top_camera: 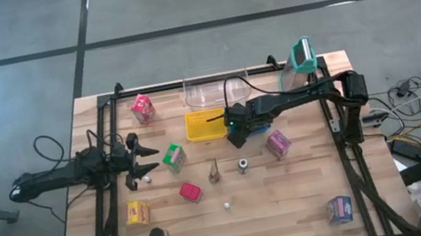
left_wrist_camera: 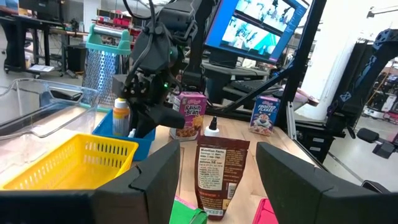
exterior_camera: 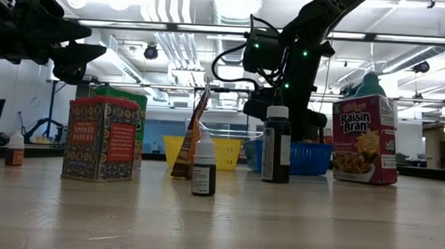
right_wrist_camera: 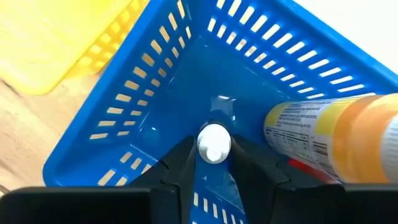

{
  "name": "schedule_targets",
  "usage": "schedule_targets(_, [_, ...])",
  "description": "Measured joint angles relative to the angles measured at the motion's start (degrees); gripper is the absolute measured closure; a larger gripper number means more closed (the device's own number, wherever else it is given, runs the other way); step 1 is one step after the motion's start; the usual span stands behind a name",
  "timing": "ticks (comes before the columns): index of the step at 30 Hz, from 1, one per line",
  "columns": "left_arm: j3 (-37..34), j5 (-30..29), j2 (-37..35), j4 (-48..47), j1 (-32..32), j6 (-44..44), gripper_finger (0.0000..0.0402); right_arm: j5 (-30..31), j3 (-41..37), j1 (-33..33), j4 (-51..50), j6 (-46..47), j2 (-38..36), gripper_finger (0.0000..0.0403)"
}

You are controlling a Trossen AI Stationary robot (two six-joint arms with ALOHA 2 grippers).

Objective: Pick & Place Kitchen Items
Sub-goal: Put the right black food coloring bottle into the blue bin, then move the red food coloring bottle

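right gripper (right_wrist_camera: 214,163): over the blue basket (right_wrist_camera: 186,74), fingers close either side of a small white-capped bottle (right_wrist_camera: 214,144); whether they clamp it or have let go cannot be told. inside the blue basket: a yellow-orange bottle (right_wrist_camera: 336,140) standing upright just beside the small bottle. yellow basket (top_camera: 205,125): touching the blue basket's side. left gripper (top_camera: 144,160): well apart from the blue basket, fingers spread, nothing between them, near the green carton (top_camera: 173,157). pink raisin bran carton (top_camera: 278,143): just beside the blue basket. red carton (top_camera: 191,192), yellow carton (top_camera: 138,211), dark disc (top_camera: 158,235), purple carton (top_camera: 340,209): loose on the table (top_camera: 279,210), apart from the blue basket
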Motion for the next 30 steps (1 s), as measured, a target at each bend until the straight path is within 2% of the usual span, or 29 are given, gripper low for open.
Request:
schedule_targets(16, [0.00,0.00,0.00,0.00,0.02,-0.02,0.0183,0.78,0.04,0.00,0.10,-1.02,-0.29,0.0246])
schedule_targets(30, [0.00,0.00,0.00,0.00,0.02,0.00,0.0183,2.43,1.25,2.09,0.02,-2.74,-7.66,0.0295])
